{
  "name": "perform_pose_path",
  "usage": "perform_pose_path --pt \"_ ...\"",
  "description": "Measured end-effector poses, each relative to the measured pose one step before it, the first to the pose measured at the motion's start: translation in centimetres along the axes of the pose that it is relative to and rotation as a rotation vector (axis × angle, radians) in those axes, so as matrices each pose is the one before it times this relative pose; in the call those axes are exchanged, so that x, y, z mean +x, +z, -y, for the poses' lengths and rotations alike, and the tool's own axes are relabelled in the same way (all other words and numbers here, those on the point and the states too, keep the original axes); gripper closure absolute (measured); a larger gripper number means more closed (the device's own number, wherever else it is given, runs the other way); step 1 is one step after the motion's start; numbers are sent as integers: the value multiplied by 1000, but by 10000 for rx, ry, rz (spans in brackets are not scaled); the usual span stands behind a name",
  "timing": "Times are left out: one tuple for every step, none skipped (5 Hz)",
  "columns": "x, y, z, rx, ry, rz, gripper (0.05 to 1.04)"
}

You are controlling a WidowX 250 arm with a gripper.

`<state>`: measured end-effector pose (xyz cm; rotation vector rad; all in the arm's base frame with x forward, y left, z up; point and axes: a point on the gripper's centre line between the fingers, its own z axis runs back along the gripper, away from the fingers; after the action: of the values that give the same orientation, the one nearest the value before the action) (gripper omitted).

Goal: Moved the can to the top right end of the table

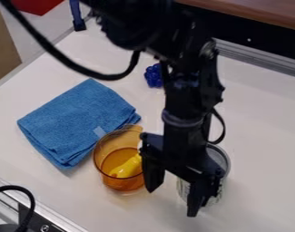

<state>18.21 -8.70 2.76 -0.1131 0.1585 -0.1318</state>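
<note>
Claw (171,202) with its two fingers spread well apart, pointing down over the surface (264,136); whether either finger touches the metal can (218,155) cannot be told. The can, partly hidden behind the claw, stands upright near the amber transparent cup (116,181), which holds a yellow object (128,168) and adjoins the folded blue cloth (76,122).

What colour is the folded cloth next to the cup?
The cloth is blue, with a small pale tag; the camera view shows it best.
</note>
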Motion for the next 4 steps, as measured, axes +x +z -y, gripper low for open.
perform_pose_path --pt "-56 -148 -71 -287 761 791 85" --pt "2746 -357 -352 -664 597 1589 85" --pt "615 -835 92 62 166 152 85" --pt "505 -977 325 205 10 98 85"
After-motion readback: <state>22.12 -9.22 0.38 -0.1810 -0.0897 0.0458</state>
